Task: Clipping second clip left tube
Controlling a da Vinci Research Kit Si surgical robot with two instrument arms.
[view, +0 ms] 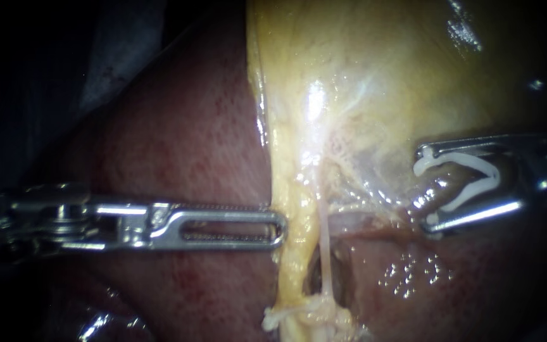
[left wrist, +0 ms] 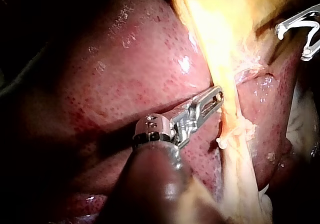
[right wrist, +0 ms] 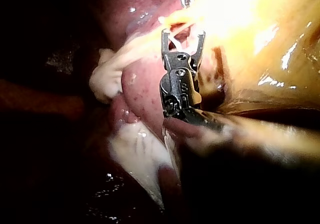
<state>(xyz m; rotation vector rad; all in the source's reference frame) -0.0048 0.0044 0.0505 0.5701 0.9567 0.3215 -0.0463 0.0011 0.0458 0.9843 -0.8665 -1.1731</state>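
White clip [view: 470, 194] sits open in the right instrument [view: 424, 189], pincer spread and clamped on it, dark wet tissue behind it. It lies right of the thin pale tube [view: 325, 247], apart. Left instrument [view: 280, 228]: pincer closed and empty, tip against the edge of the yellow band [view: 292, 253], over the liver [view: 191, 139].

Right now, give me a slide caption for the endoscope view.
Right instrument holds an open white clip near the thin tube; left instrument touches the yellow tissue.
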